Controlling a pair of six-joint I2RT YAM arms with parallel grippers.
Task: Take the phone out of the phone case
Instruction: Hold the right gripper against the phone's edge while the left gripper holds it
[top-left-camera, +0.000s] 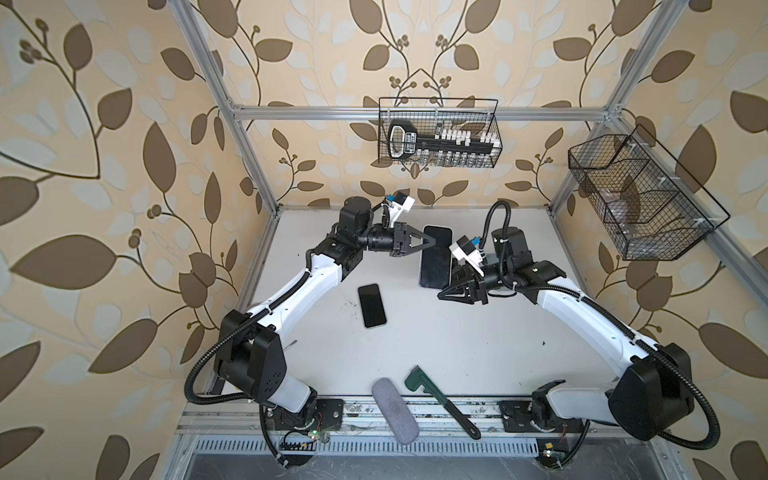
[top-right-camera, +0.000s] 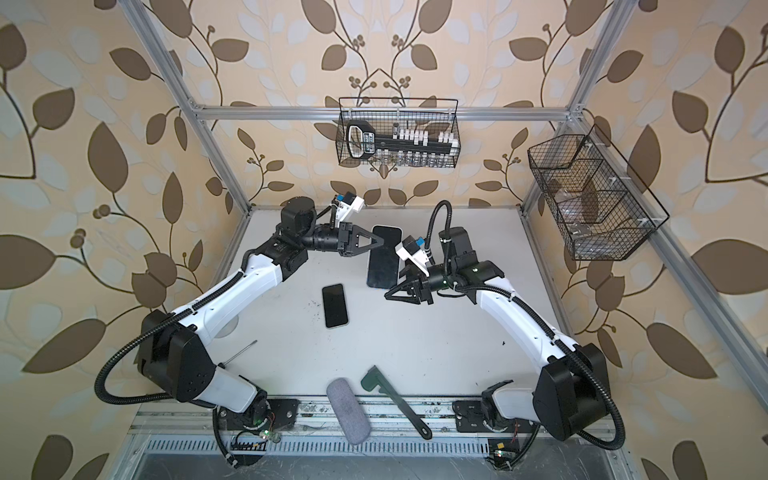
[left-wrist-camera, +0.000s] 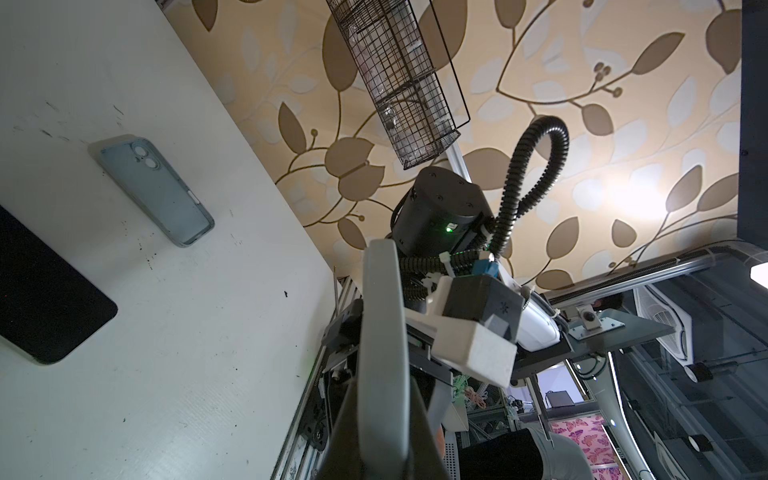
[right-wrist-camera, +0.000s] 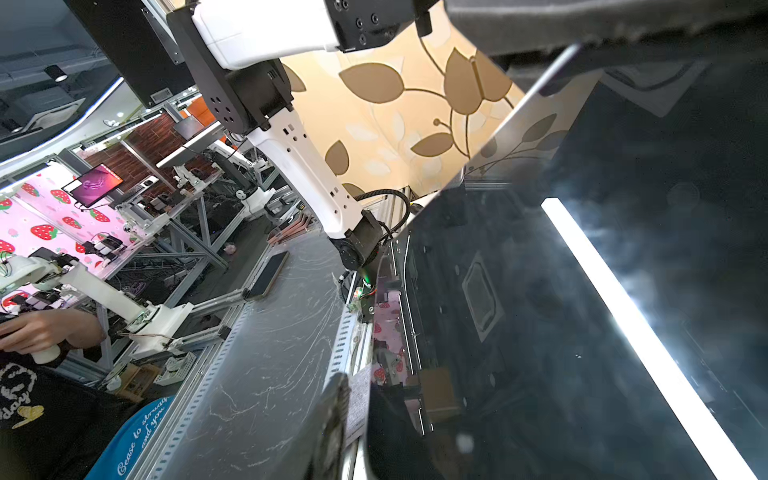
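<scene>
Two phones (top-left-camera: 372, 305) (top-left-camera: 436, 266), one phone case (left-wrist-camera: 153, 189), two wire baskets (top-left-camera: 457, 110) (top-left-camera: 665, 232), one pipe wrench (top-left-camera: 440, 402) and one felt pouch (top-left-camera: 395, 411) are counted.

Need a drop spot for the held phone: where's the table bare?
Widest bare patch: table front-right, bordered by the flat phone, right arm and green wrench. An empty case, hidden from above, also lies on the table. Crowded: mid-back, where left gripper and right gripper meet at the held phone; the front edge holds the grey pouch.
</scene>
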